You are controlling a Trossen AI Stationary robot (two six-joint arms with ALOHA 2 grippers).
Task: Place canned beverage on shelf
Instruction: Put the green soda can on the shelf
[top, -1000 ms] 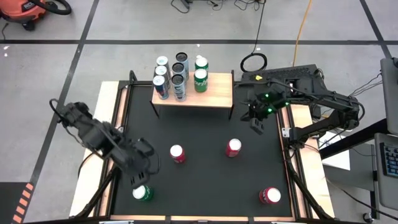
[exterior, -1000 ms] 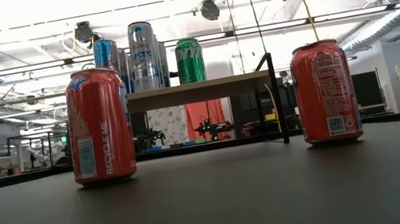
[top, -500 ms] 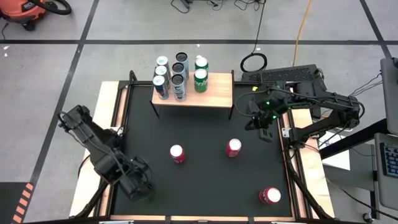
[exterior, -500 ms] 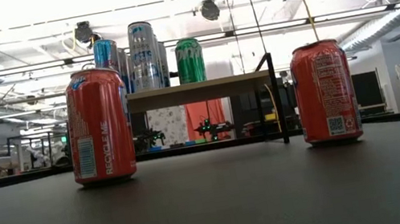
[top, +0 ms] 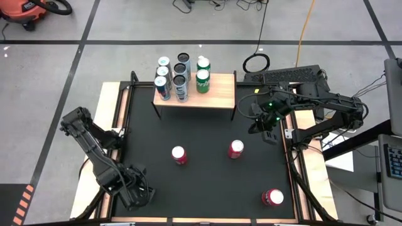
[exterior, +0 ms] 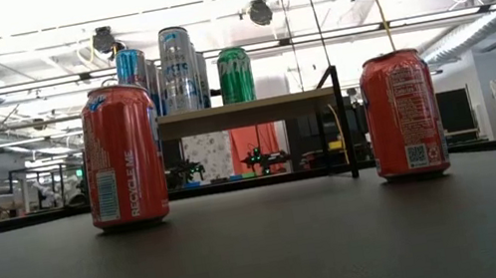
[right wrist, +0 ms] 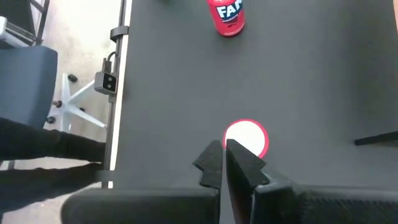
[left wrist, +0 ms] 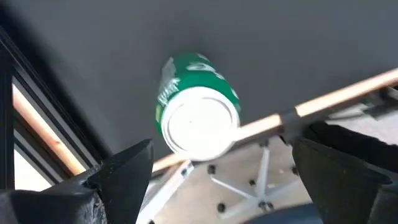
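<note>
A green can [left wrist: 198, 124] stands upright on the black tabletop near its near left corner. My left gripper [left wrist: 221, 149] hangs open above it, pointing down, one finger on either side of the can's top without touching it. In the high view my left gripper [top: 138, 191] hides this can. My right gripper [top: 264, 129] hovers shut over the table's right side, right of the shelf [top: 217, 94]. In the right wrist view a red can [right wrist: 247, 138] shows just beyond my right gripper [right wrist: 224, 160]. The light-wood shelf [exterior: 243, 109] carries several upright cans [top: 179, 75].
Three red cans stand on the black table: one left of centre [top: 179, 155], one right of centre [top: 235, 149], one near the near right corner [top: 272, 198]. The shelf's right end is bare. A wooden frame [top: 107, 119] borders the table.
My left gripper has dropped toward the table and gone toward the near edge, rolling about its own line, and now stands over the green can, covering it in the high view. It has stayed open. My right gripper has turned slightly and stayed shut.
</note>
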